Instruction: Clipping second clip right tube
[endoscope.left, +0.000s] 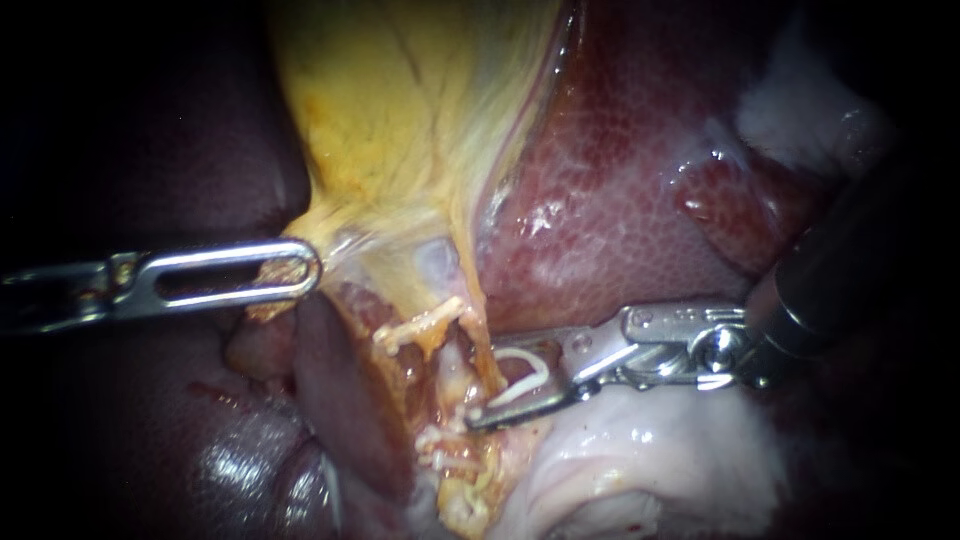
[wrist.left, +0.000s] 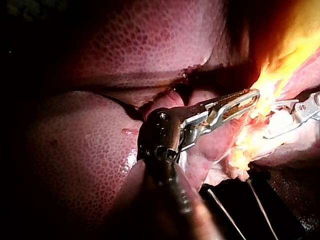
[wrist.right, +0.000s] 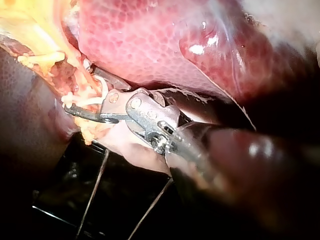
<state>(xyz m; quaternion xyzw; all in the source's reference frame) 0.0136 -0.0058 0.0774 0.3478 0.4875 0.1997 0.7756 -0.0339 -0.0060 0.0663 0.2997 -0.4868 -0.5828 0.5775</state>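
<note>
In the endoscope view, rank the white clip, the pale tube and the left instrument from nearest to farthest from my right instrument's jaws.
Measured from the right instrument:
1. the white clip, held between its jaws.
2. the pale tube, just ahead of the jaw tips.
3. the left instrument, far across the field, jaws shut on the gallbladder edge.

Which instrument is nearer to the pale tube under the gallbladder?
Right. My right instrument holds a white clip right at the tube; my left instrument grips the gallbladder edge, farther away.
</note>
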